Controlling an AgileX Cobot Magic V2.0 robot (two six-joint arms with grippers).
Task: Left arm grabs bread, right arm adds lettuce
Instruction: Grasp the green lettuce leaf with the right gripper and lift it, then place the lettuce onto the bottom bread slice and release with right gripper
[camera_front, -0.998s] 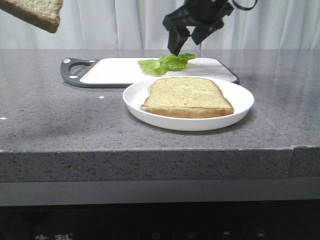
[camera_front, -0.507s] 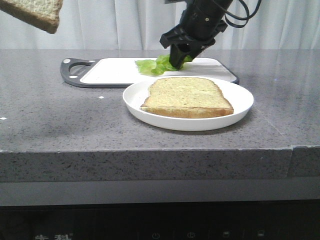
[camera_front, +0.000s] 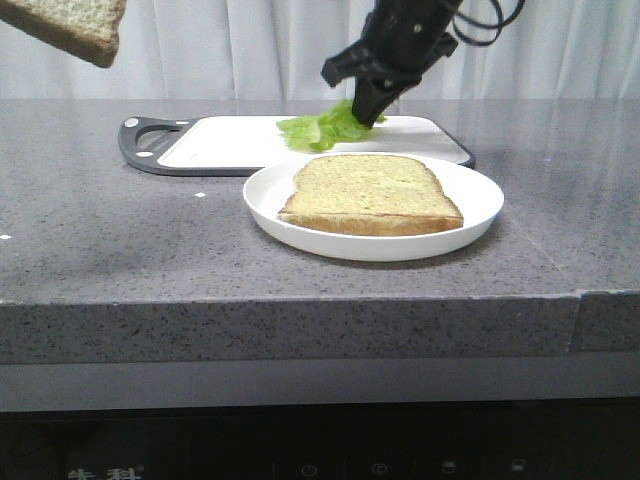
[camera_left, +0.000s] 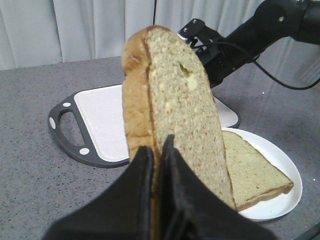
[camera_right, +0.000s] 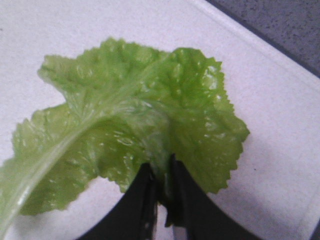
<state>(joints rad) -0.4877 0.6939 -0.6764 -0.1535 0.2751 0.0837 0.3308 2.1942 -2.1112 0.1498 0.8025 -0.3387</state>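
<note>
My left gripper (camera_left: 157, 147) is shut on the bread (camera_left: 175, 90), a thick slice with a brown crust and a small dent, held upright in the air. In the front view only the bread's corner (camera_front: 70, 25) shows, at the top left, and the left gripper is out of frame. My right gripper (camera_front: 368, 105) is shut on the lettuce (camera_front: 315, 127) over the white cutting board (camera_front: 230, 140). In the right wrist view the fingertips (camera_right: 160, 167) pinch the edge of the ruffled green leaf (camera_right: 125, 115). The leaf's right end is raised and its left end hangs near the board.
A white plate (camera_front: 470, 215) in front of the board holds a thinner, flatter bread slice (camera_front: 370, 190). The board has a dark grey handle end (camera_front: 145, 140) on its left. The grey stone counter's front edge (camera_front: 300, 300) runs across the view. White curtains hang behind.
My right gripper came down onto the lettuce, shut on it and has risen slightly, lifting the leaf's right end. The left gripper and bread have stayed still.
</note>
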